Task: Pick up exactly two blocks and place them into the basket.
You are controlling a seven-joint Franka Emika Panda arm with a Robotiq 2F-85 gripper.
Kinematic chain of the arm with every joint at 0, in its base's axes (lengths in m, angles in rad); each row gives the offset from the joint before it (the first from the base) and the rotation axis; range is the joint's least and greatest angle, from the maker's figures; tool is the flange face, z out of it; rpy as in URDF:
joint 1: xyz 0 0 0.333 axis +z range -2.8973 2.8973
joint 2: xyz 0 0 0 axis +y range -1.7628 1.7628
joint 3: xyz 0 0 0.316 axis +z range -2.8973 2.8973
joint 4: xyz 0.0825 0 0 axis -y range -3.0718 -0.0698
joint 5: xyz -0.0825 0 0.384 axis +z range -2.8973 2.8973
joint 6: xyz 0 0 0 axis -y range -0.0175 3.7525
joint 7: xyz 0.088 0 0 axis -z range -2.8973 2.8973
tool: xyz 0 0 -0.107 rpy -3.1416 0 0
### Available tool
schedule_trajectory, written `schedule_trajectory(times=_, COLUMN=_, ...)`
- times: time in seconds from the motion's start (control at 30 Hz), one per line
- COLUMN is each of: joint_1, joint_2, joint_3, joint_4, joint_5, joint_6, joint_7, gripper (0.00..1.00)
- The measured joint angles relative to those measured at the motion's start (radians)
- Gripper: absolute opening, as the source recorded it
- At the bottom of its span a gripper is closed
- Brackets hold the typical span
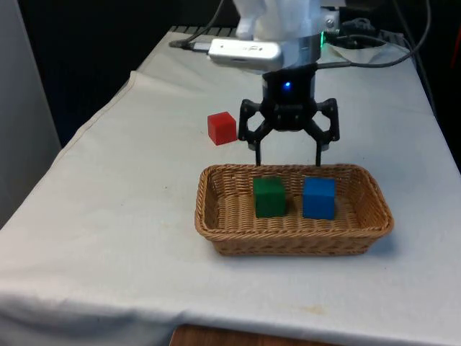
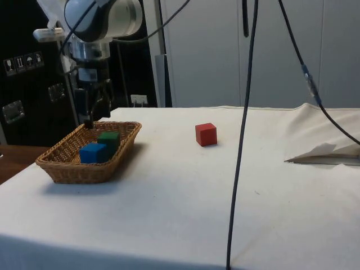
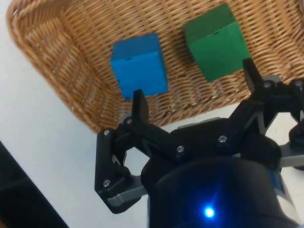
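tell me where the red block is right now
The red block sits on the white cloth outside the wicker basket, beyond the basket's far corner on the front view's left and beside the open, empty gripper.

We can read no text, brand, number or label on anything here. The blocks, the basket and the cloth are all plain. In the side view, small signs [image 2: 23,62] with pictograms sit on the dark cabinets at far left, but we cannot make out what they say.
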Motion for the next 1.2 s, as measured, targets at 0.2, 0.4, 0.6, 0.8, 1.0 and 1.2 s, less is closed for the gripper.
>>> schedule_trajectory(times=0.2, joint_1=0.019, joint_2=-0.032, joint_3=0.01, joint_4=-0.025, joint_5=-0.036, joint_6=-0.001, joint_7=0.036, gripper=1.0)
schedule_trajectory(times=0.4, joint_1=0.037, joint_2=-0.072, joint_3=0.021, joint_4=-0.068, joint_5=-0.073, joint_6=-0.001, joint_7=0.07, gripper=1.0)
schedule_trajectory(times=0.6, joint_1=0.05, joint_2=-0.116, joint_3=0.031, joint_4=-0.119, joint_5=-0.093, joint_6=0.003, joint_7=0.089, gripper=1.0)
schedule_trajectory(times=0.8, joint_1=0.059, joint_2=-0.149, joint_3=0.039, joint_4=-0.164, joint_5=-0.1, joint_6=0.014, joint_7=0.096, gripper=1.0)
schedule_trajectory(times=1.0, joint_1=0.067, joint_2=-0.178, joint_3=0.058, joint_4=-0.206, joint_5=-0.121, joint_6=0.026, joint_7=0.122, gripper=1.0)
schedule_trajectory(times=1.2, joint_1=0.069, joint_2=-0.215, joint_3=0.074, joint_4=-0.259, joint_5=-0.127, joint_6=0.038, joint_7=0.128, gripper=1.0)
